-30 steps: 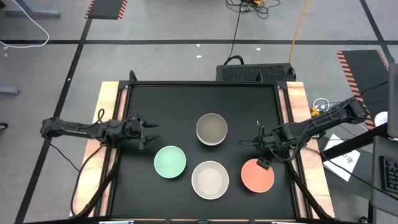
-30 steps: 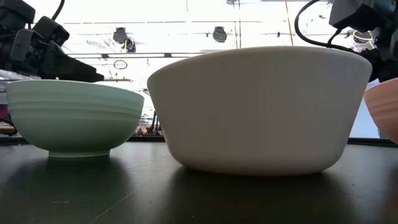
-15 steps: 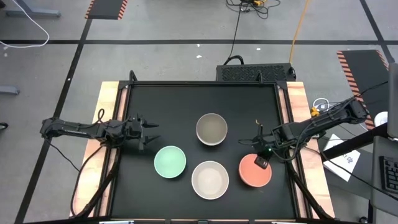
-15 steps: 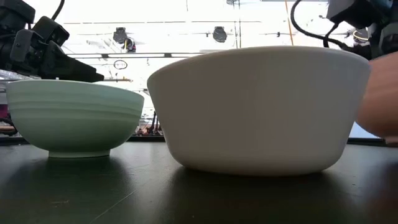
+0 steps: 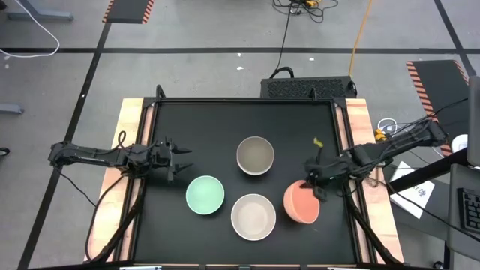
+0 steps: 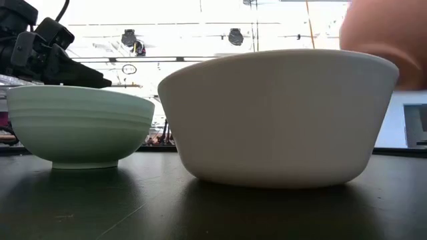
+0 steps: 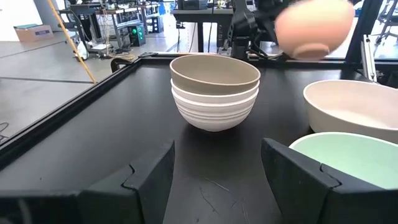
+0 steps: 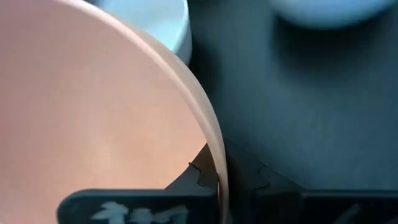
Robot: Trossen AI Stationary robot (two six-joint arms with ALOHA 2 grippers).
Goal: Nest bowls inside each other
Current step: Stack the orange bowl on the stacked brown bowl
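Beside the cream-beige bowl [image 5: 253, 216], on its right in the high view, the salmon-orange bowl [image 5: 301, 202] hangs tilted and lifted off the black desk [image 5: 225, 127]. The right gripper [image 5: 318, 188] pinches its rim on the side away from the cream-beige bowl; in the right wrist view the rim [image 8: 214, 162] runs between the dark fingers, with the bowl's inner wall filling most of that picture. From the low view the salmon-orange bowl [image 6: 383, 33] shows above and behind the cream-beige bowl's [image 6: 277, 117] rim, clear of the desk surface.

Left of the cream-beige bowl, just beside it but apart, stands the mint green bowl [image 5: 205, 194], upright on the desk. Behind the cream-beige bowl, toward the desk's far edge, stands a short stack: the grey-brown bowl [image 7: 214, 73] sits nested in a white bowl [image 7: 214, 112] with ribbed sides, and the left wrist view shows a second white rim between them.

Farther left of the mint green bowl, near the desk's left edge, the left gripper [image 5: 178, 159] hovers with its fingers [image 7: 149, 180] spread and nothing between them, pointing toward the stack.
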